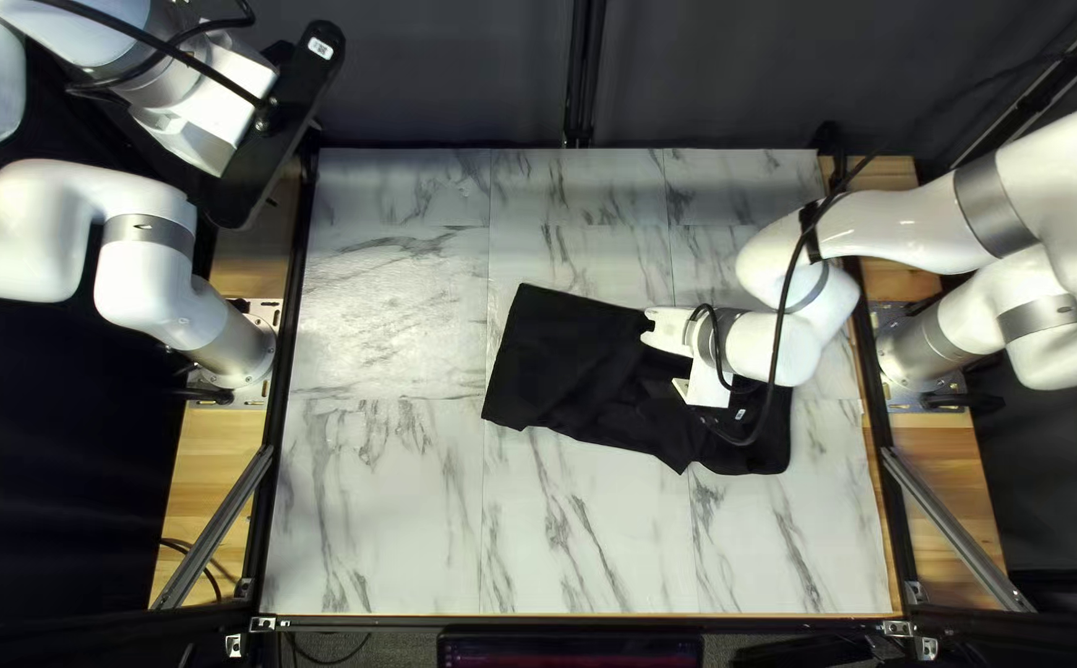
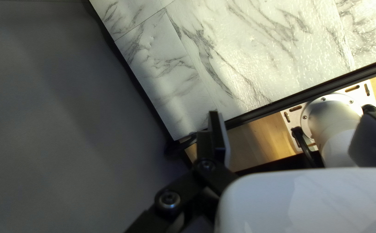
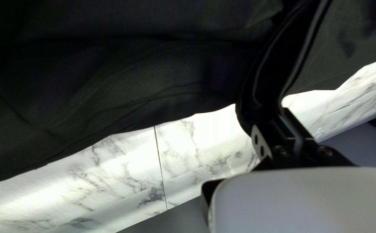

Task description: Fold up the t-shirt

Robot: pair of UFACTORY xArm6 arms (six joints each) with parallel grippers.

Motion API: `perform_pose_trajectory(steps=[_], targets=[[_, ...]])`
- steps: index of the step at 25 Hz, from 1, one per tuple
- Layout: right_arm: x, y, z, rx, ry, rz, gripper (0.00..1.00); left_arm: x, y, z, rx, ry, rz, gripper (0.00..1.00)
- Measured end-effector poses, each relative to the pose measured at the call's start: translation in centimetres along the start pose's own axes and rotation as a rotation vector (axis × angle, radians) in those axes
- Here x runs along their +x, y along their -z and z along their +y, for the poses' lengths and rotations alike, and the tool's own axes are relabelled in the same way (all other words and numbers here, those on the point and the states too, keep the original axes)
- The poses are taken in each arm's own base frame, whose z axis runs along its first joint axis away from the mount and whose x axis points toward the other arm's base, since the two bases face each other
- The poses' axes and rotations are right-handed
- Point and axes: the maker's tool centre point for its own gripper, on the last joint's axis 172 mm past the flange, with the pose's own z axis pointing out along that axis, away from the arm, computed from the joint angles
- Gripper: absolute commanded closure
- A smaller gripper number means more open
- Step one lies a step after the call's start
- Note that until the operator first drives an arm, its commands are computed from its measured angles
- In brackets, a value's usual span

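Observation:
A black t-shirt (image 1: 585,371) lies rumpled and partly folded on the marble table (image 1: 408,306), right of the middle. My right gripper (image 1: 661,364) reaches in low over its right part. In the right wrist view the right gripper (image 3: 272,81) is shut on a pinch of the shirt's cloth (image 3: 110,81), which hangs lifted above the marble with light showing under its hem. My left gripper (image 1: 260,176) hangs raised over the table's far left corner, well away from the shirt. Seen from its own wrist, the left gripper (image 2: 291,116) is open and holds nothing.
Wooden strips (image 1: 213,464) and black frame rails (image 1: 951,529) run along both sides of the table. My left arm's base (image 2: 330,116) shows beyond the left gripper. A dark curtain (image 1: 687,65) hangs behind the far edge.

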Motion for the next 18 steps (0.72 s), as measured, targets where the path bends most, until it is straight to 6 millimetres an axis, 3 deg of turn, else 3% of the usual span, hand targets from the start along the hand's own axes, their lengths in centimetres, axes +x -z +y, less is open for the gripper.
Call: perform_pose_trajectory(steps=[5, 6, 7, 13, 18], targets=[[-0.2, -0.1, 0.2, -0.007, 0.001, -0.004, 1.0, 0.0, 0.0, 0.0, 0.0, 0.0, 0.0, 0.0], [-0.1, -0.2, -0.1, -0.005, 0.0, -0.003, 0.93, 0.0, 0.0, 0.0, 0.0, 0.0, 0.0, 0.0], [0.0, -0.3, -0.3, -0.004, -0.001, -0.002, 0.0, 0.0, 0.0, 0.0, 0.0, 0.0, 0.0, 0.0], [0.4, 0.6, -0.8, -0.01, -0.019, 0.01, 0.0, 0.0, 0.0, 0.0, 0.0, 0.0, 0.0, 0.0], [-1.1, 2.8, -0.2, -0.025, -0.031, 0.003, 0.0, 0.0, 0.0, 0.0, 0.0, 0.0, 0.0, 0.0]])
